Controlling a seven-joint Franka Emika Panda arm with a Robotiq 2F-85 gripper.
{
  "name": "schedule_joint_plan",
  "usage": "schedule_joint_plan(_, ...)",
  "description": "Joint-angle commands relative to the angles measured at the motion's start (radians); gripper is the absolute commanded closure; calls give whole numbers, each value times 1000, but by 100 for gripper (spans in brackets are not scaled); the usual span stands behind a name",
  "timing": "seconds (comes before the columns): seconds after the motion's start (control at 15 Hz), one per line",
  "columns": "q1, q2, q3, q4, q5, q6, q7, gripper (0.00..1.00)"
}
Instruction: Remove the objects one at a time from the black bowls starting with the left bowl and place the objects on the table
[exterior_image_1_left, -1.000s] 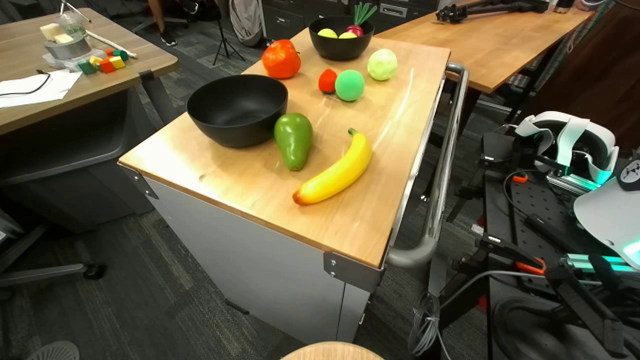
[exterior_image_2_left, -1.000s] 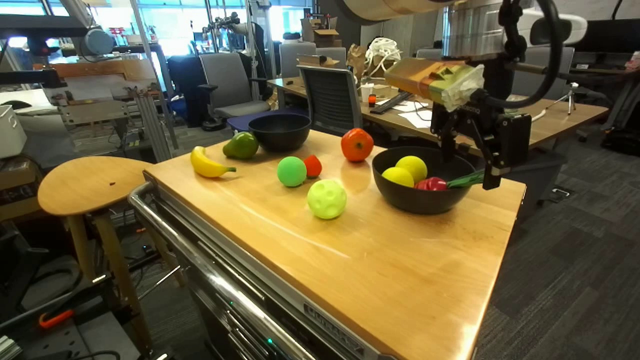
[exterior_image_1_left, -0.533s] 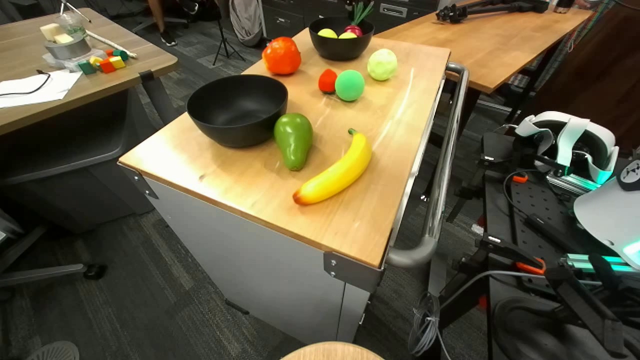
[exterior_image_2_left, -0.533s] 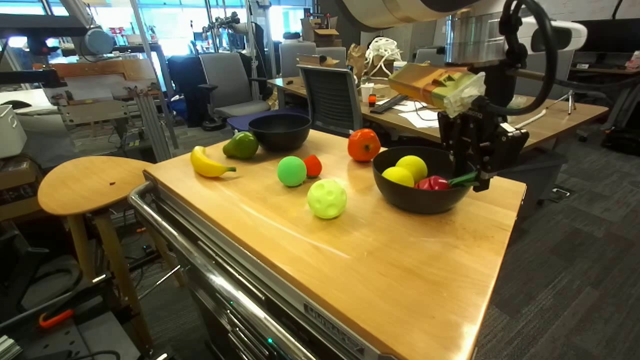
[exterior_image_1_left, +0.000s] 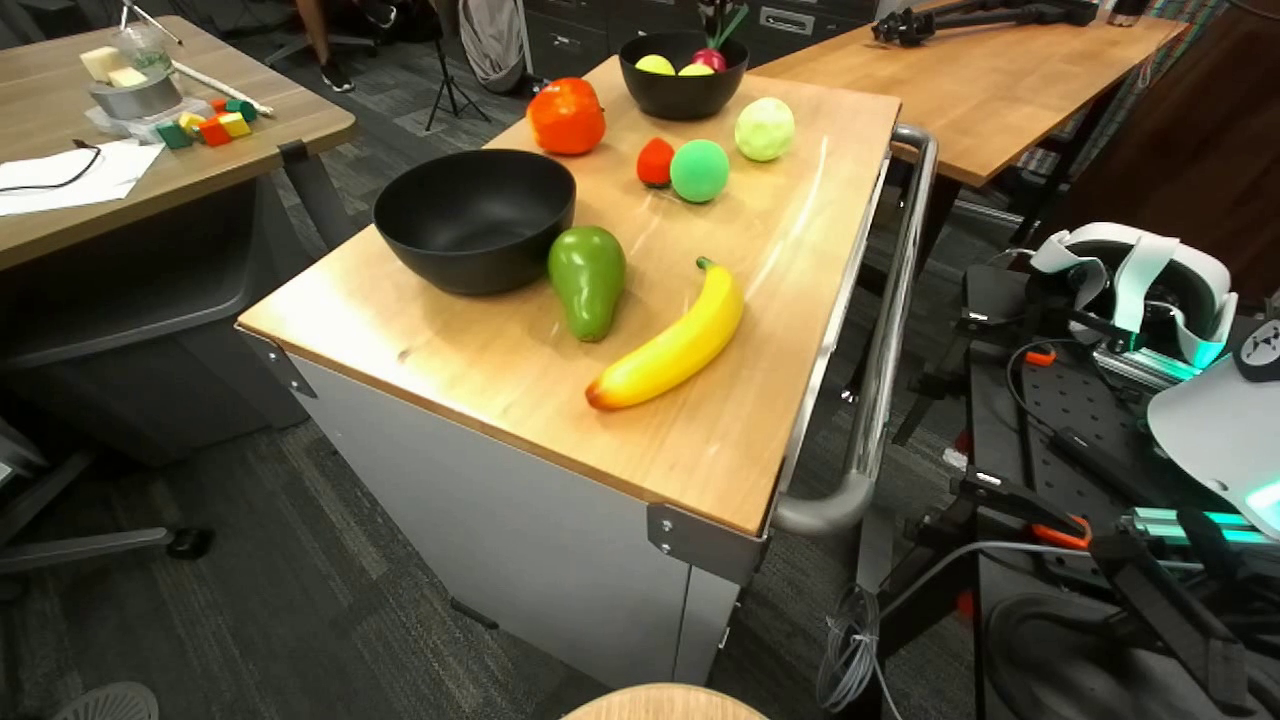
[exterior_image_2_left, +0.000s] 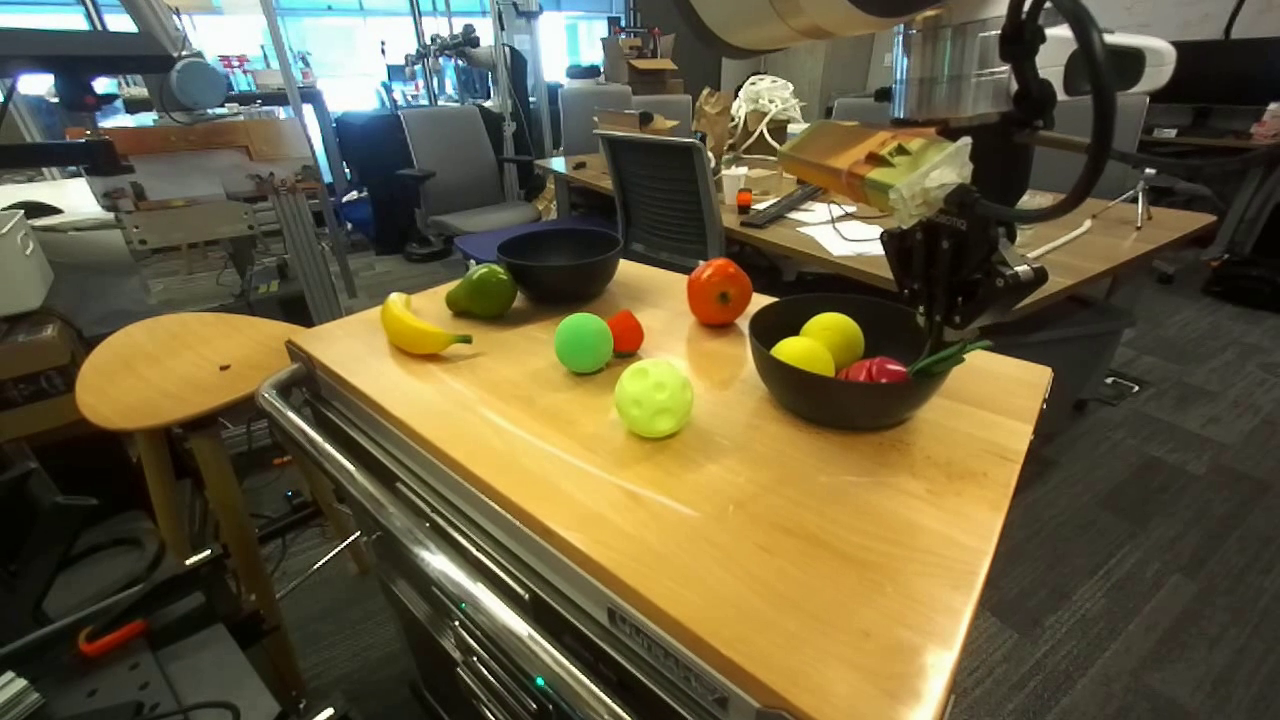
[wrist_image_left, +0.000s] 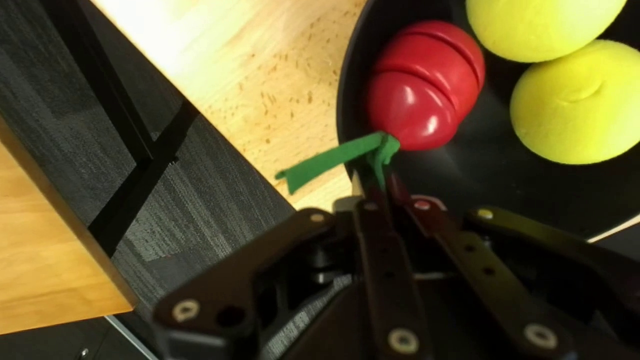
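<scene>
While the banana (exterior_image_2_left: 412, 334), the avocado (exterior_image_2_left: 482, 292) and the left black bowl (exterior_image_2_left: 560, 285) stand well apart from me in an exterior view, the green ball (exterior_image_2_left: 584, 343), small red piece (exterior_image_2_left: 629, 333), dimpled ball (exterior_image_2_left: 654, 398) and red tomato (exterior_image_2_left: 719, 292) follow rightward along the counter (exterior_image_2_left: 800, 520). Next comes the right black bowl (exterior_image_2_left: 840, 405), holding two yellow balls (exterior_image_2_left: 835, 338) and, to their right, a red vegetable (exterior_image_2_left: 877, 371) whose round body lies just beside my claw (wrist_image_left: 381, 181). Rightmost, at that bowl's rim, my claw is drawn narrow, with the vegetable's green leaves (wrist_image_left: 330, 162) pinched between its tips.
</scene>
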Motion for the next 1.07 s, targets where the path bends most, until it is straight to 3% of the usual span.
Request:
schedule_joint_plan(0.0,3,-48,15,-23,27,16,-24,98)
schedule_joint_plan(0.47,-6,-216,67,-144,123,-27,-142,98)
schedule_joint_plan(0.8,-12,-364,60,-262,184,-69,-318,98)
schedule_joint_plan(1.0,-4,-419,36,-299,150,-147,-371,98)
